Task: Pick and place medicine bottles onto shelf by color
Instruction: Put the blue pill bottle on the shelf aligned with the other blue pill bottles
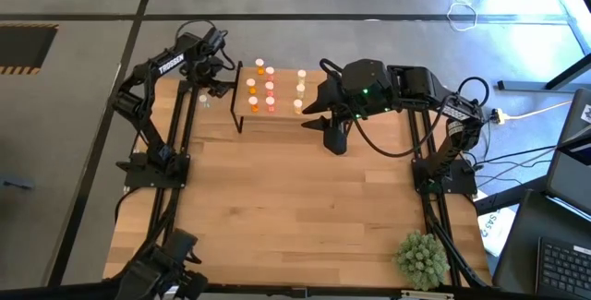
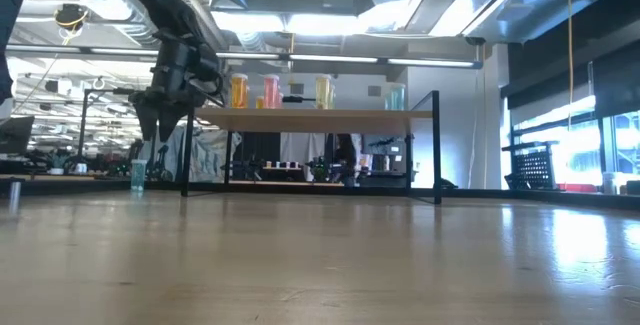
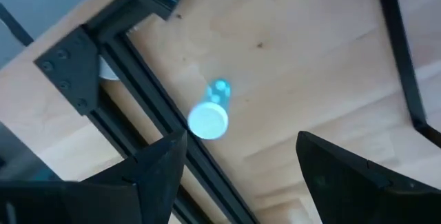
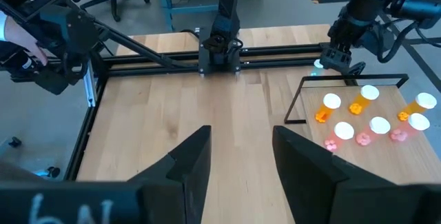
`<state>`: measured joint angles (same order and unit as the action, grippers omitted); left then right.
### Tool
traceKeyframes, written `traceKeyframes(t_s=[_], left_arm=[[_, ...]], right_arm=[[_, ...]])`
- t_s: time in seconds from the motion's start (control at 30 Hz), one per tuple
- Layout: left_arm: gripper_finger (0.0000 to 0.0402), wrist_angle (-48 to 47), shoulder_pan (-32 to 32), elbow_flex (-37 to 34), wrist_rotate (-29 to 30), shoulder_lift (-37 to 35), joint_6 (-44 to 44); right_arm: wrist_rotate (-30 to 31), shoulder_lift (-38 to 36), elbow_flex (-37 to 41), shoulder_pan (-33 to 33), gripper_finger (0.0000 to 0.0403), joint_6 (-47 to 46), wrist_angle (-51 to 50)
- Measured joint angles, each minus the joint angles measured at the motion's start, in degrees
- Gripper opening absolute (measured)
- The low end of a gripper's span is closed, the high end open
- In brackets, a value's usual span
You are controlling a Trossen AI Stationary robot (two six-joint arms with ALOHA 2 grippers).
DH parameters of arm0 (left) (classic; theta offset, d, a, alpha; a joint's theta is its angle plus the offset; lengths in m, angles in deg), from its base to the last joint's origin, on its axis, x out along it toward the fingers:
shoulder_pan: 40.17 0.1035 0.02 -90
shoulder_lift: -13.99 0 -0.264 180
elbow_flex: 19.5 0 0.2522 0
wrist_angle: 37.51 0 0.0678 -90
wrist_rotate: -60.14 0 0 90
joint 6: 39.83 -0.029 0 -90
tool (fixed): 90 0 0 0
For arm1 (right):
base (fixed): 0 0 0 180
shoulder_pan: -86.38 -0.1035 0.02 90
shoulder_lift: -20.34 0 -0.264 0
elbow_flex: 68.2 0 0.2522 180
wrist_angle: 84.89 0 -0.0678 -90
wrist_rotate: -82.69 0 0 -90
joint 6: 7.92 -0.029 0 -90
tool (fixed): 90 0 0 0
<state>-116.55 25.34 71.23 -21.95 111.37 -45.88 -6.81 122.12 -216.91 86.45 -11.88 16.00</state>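
One pale green medicine bottle point(image 3: 209, 118) with a white cap stands upright on the tabletop, left of the shelf point(image 1: 284, 106) and close to a black frame rail. My left gripper point(image 3: 241, 162) hangs open above it, pointing down; in the low view it point(image 2: 160, 115) is clear of the bottle point(image 2: 138, 173). On the shelf stand several bottles, orange point(image 2: 238, 90), pink point(image 2: 271, 90), yellow point(image 2: 323, 90) and green point(image 2: 395, 95). My right gripper point(image 4: 241, 158) hovers open over the table just right of the shelf, with nothing between its fingers.
The black frame rail point(image 3: 138, 72) runs right beside the lone bottle. The shelf's thin black legs point(image 2: 437, 145) stand on the far part of the table. A spiky green plant ball point(image 1: 423, 258) sits at the near right corner. Bare wood fills the table's middle point(image 1: 295, 208).
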Motion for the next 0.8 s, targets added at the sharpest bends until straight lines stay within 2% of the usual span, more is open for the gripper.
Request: traceKeyframes(t_s=[0.23, 0.4, 0.57, 0.8], left_arm=[[0.0269, 0.8, 0.3, 0.0, 0.9, 0.1, -0.4], [0.0268, 0.9, -0.4, 0.0, 2.5, 1.8, 7.5], [0.0264, 0.4, -1.6, 0.0, 6.0, 4.5, 11.4], [0.0264, -1.1, -1.3, 0.0, 5.1, 8.7, 12.0]], right_arm=[[0.0, 0.0, 0.0, 0.0, 0.0158, 0.7, 0.0], [0.0, 0.0, 0.0, 0.0, 0.0158, 1.3, 0.0], [0.0, 0.0, 0.0, 0.0, 0.0158, 1.2, 0.0], [0.0, 0.0, 0.0, 0.0, 0.0158, 1.2, 0.0]])
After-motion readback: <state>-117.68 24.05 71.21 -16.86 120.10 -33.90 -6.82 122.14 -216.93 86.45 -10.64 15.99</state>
